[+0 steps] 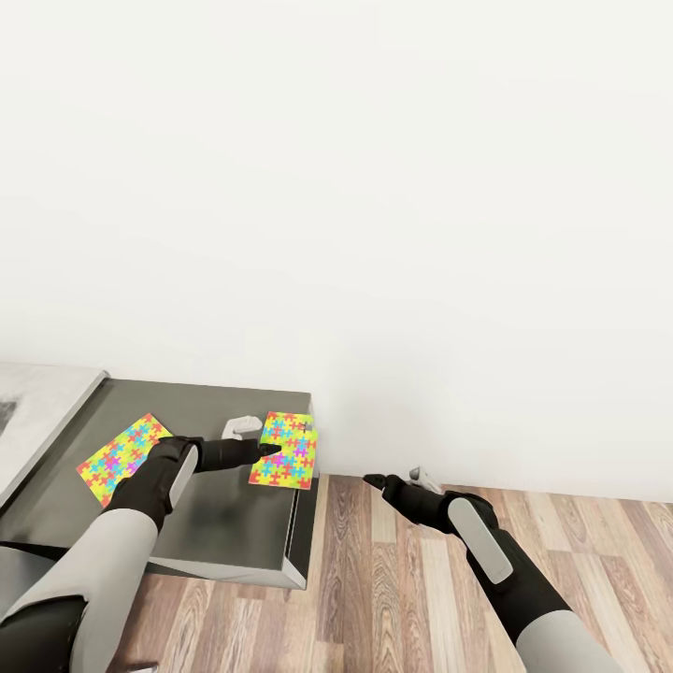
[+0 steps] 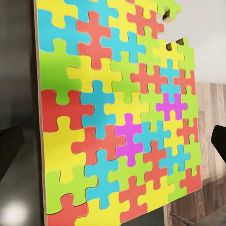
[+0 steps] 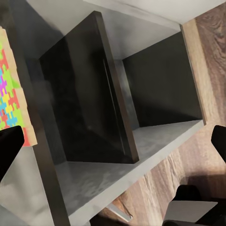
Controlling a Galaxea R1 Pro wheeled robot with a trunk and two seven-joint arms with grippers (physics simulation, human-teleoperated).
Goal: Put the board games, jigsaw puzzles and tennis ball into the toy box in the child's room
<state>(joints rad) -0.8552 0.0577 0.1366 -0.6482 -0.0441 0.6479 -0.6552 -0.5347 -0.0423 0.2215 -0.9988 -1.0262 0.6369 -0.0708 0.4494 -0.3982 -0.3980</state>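
My left hand at near jigsaw puzzle on cabinet corner by wall; can't tell if clenched. Right hand released over floor. Second puzzle farther along cabinet. Step: puzzle pickup; next, secure edge grip, lift.

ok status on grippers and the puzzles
Left gripper at a jigsaw puzzle overhanging the cabinet edge; grip unclear. Right gripper free over the floor. Second puzzle lies flat.

Two jigsaw puzzles of yellow, green, blue, red, magenta pieces
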